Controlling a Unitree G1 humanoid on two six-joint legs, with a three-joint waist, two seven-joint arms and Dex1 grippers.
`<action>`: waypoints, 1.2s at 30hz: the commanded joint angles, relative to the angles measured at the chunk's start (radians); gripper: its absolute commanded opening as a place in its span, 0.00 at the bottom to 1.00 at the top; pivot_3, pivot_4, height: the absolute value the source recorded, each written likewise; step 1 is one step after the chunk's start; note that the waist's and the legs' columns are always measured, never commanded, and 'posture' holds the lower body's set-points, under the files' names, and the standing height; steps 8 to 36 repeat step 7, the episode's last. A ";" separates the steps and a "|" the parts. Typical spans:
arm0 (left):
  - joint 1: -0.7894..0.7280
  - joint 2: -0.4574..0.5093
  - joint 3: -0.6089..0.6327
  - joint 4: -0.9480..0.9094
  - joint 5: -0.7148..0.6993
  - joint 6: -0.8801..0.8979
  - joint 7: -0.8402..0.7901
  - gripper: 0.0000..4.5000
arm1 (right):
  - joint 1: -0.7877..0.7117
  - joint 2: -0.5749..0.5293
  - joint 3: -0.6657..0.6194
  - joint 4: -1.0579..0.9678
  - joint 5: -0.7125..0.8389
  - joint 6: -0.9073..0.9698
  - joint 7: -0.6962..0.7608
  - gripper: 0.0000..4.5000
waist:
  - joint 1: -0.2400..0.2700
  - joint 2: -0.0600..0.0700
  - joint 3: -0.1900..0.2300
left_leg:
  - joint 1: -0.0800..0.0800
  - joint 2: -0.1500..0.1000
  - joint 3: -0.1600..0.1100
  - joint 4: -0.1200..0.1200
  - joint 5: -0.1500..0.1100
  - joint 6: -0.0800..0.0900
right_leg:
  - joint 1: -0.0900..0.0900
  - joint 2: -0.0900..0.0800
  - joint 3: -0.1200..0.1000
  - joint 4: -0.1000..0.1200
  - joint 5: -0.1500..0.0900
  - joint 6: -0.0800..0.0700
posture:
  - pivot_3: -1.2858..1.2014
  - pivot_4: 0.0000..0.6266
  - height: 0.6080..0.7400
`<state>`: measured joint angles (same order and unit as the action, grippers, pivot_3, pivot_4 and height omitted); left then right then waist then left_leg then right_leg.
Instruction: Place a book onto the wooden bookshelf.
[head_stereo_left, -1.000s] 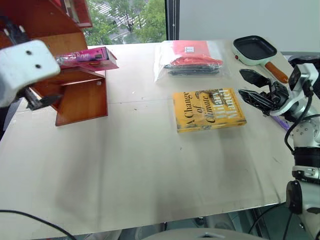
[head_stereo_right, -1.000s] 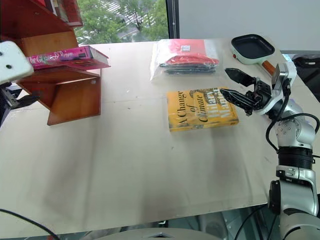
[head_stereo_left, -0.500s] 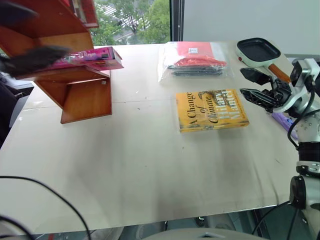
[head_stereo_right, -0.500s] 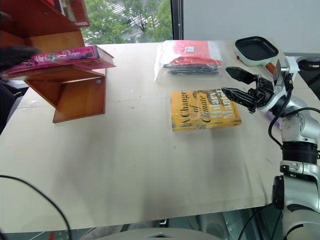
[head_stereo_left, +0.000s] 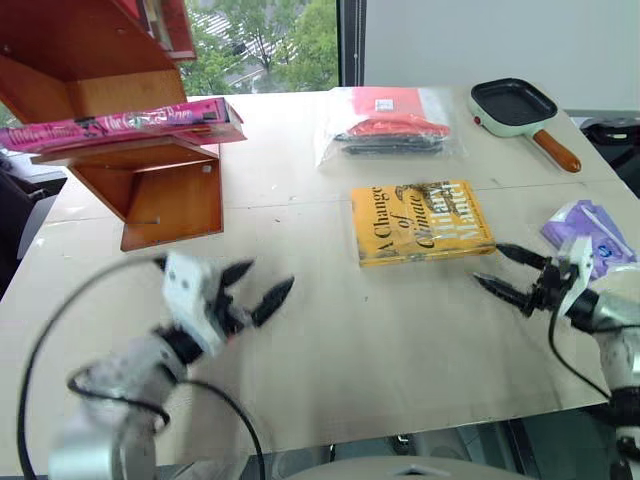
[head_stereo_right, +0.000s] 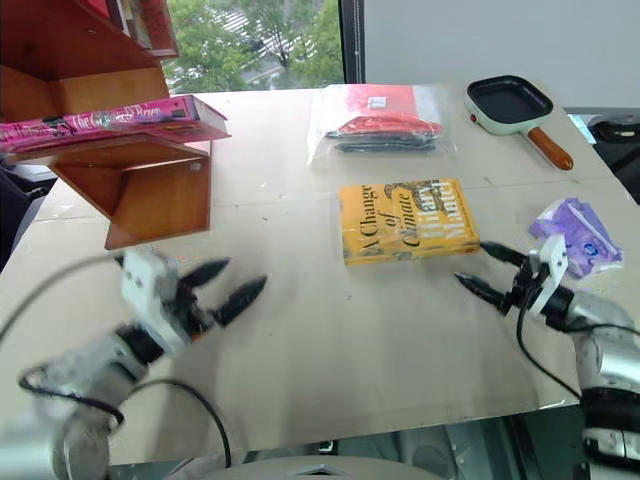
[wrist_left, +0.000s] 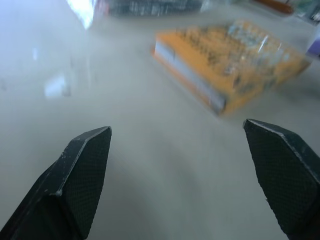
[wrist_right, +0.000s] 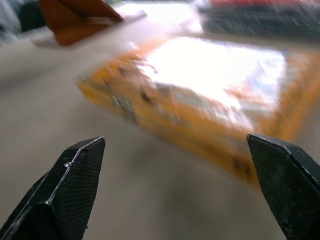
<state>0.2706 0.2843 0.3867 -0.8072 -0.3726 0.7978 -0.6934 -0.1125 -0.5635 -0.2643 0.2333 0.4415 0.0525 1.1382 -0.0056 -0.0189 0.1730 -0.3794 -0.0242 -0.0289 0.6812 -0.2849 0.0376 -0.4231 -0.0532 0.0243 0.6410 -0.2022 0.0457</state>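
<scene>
We find the book (head_stereo_left: 120, 124) lying flat on a board of the wooden bookshelf (head_stereo_left: 150, 190) at the worktop's (head_stereo_left: 330, 350) far left corner, overhanging that board at both ends (so we judge a knock to the shelf could tip it off). Both pincers hang low over the worktop with nothing between their fingers: our left pincer (head_stereo_left: 250, 288) spread wide near the front left, our right pincer (head_stereo_left: 508, 275) spread wide just beside the yellow book (head_stereo_left: 420, 220), which a careless sweep could shove.

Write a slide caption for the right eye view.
Magenta-pink paperback book rests on the reddish-brown wooden bookshelf; both open tools, left and right, hover empty over the table.
</scene>
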 joint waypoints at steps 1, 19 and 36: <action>0.081 -0.033 -0.077 0.069 0.101 -0.229 0.053 0.97 | 0.017 0.016 -0.013 0.023 -0.053 -0.122 -0.060 1.00 | 0.000 0.000 0.000 | 0.000 0.000 0.000 0.000 0.000 0.000 | 0.000 0.000 0.000 0.000 0.000 0.000 | 0.52 0.24 0.96; 0.170 -0.044 -0.136 0.175 0.118 -0.397 0.072 0.97 | 0.071 0.017 -0.006 0.073 -0.093 -0.245 -0.089 1.00 | -0.005 0.000 -0.002 | 0.017 0.004 0.001 0.002 0.000 0.002 | 0.018 0.003 -0.004 -0.002 -0.005 0.001 | 0.52 0.24 0.96; 0.170 -0.044 -0.136 0.175 0.118 -0.397 0.072 0.97 | 0.071 0.017 -0.006 0.073 -0.093 -0.245 -0.089 1.00 | -0.005 0.000 -0.002 | 0.017 0.004 0.001 0.002 0.000 0.002 | 0.018 0.003 -0.004 -0.002 -0.005 0.001 | 0.52 0.24 0.96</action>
